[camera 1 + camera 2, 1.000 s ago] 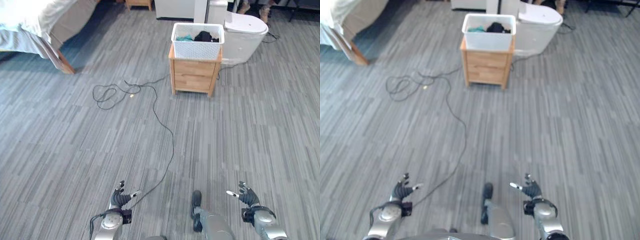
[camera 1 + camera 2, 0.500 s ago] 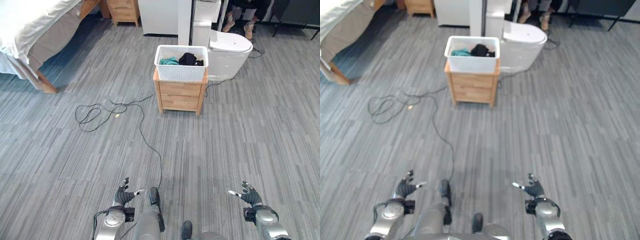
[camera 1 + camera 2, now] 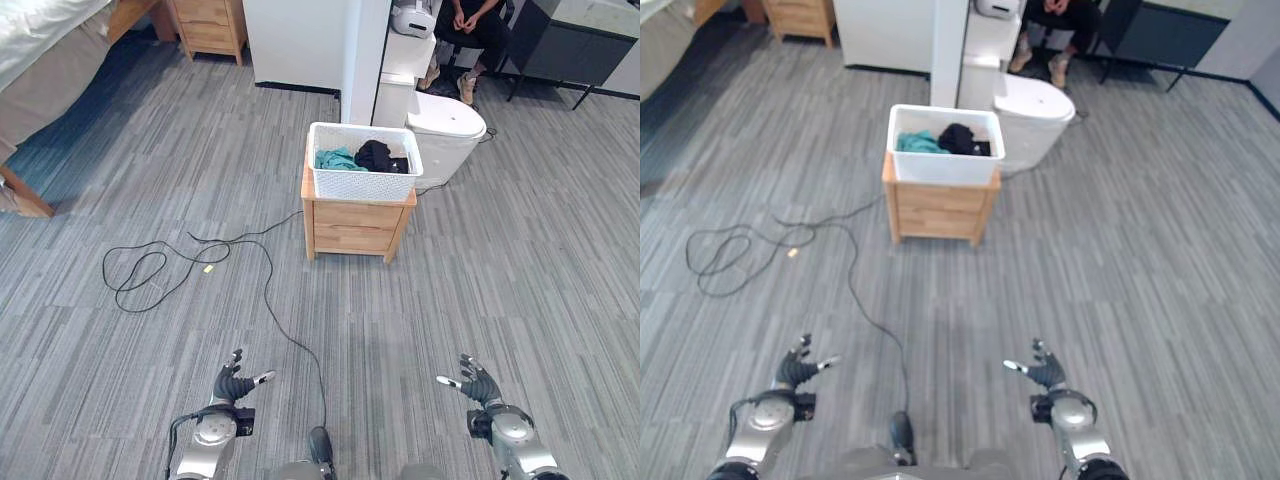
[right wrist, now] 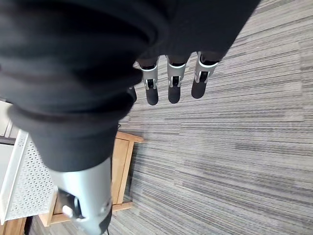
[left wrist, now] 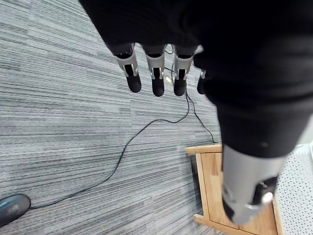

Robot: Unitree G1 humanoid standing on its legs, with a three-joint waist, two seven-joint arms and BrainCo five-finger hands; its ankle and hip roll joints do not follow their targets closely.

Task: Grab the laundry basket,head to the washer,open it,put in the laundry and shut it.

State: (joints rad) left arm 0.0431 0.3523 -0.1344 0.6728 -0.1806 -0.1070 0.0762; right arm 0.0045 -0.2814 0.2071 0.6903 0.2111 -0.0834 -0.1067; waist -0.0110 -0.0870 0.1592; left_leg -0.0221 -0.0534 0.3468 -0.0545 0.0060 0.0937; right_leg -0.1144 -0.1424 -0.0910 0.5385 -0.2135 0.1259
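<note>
On a wooden nightstand (image 3: 358, 225), well ahead: white laundry basket (image 3: 362, 176) with teal and black clothes, beside a white toilet (image 3: 447, 136).
Head views — left hand (image 3: 232, 385) and right hand (image 3: 478, 384) low, empty, well apart. Wrist views — fingers (image 5: 156, 76) straight, relaxed; right fingers (image 4: 173, 81) likewise, over grey floor (image 4: 234, 147).

You see the person (image 3: 470, 25) at the far end cut off at the top edge. The laundry basket (image 3: 363, 177) hides the wooden cabinet's (image 3: 356, 225) top, and the toilet (image 3: 448, 135) sits partly behind both.
</note>
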